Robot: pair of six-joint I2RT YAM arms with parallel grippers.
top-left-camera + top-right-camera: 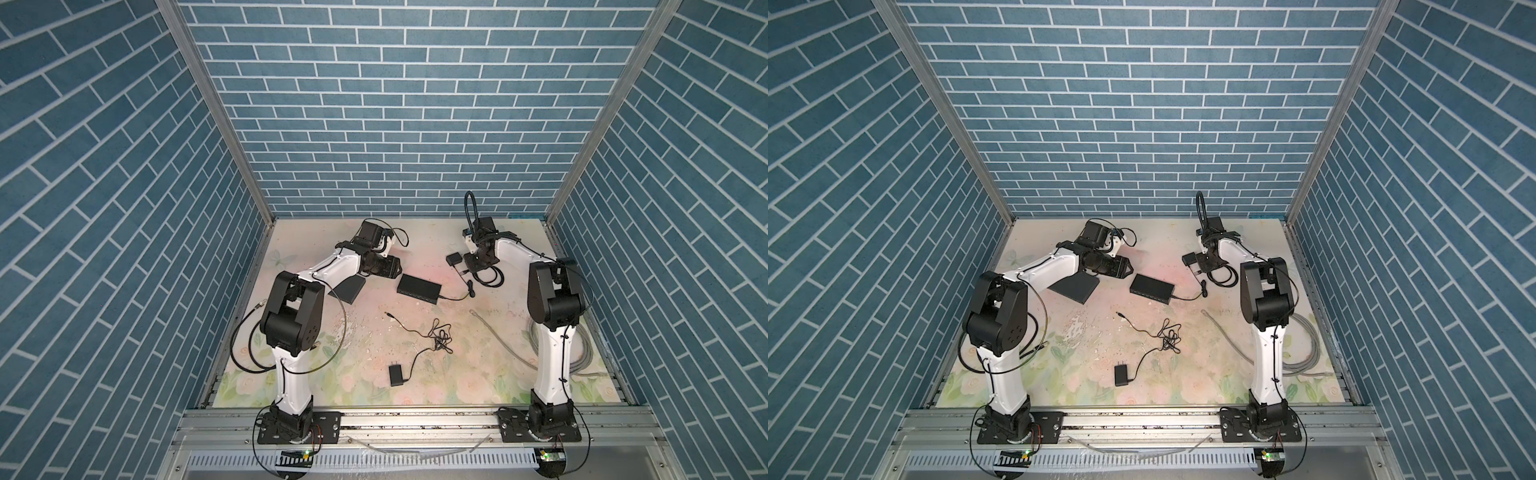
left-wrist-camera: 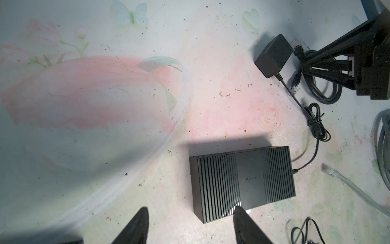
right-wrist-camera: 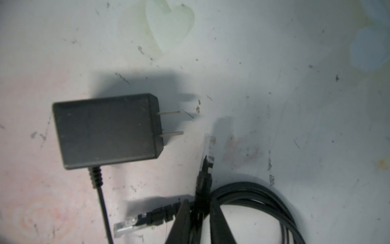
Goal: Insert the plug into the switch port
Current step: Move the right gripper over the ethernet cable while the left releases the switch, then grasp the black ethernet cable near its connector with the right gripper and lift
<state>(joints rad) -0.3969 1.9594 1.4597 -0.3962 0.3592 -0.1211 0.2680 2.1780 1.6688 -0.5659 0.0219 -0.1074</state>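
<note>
Plug (image 3: 205, 162): clear tip, black boot, on a coiled black cable (image 3: 263, 196). It lies on the table (image 1: 374, 249) at about 2 o'clock from the switch (image 1: 419, 288), well apart from it and not inserted. Its tip lies just beside the prongs of a black power adapter (image 3: 105, 131) but does not touch them.

Right gripper (image 3: 199, 202): the jaws are drawn in narrowly on the tail of the plug's boot, still closing on it from both sides. In both top views the wrist hides the fingertips.

A second plug (image 3: 135, 224) of the same kind lies flat just beside the right gripper, ungripped.

Left gripper (image 2: 191, 208): released, jaws wide apart and holding nothing. It hangs at about 10 o'clock from the switch, and one fingertip (image 2: 238, 211) overlaps the corner of the casing in the left wrist view. Contact cannot be confirmed.

The switch lies flat near the table's centre, with a thin cord entering its 3 o'clock end.

Other items:
- A second adapter (image 1: 395, 375) with a loose cord lies at 6 o'clock from the switch.
- A grey cable (image 1: 494, 332) lies at 4 o'clock from the switch.
</note>
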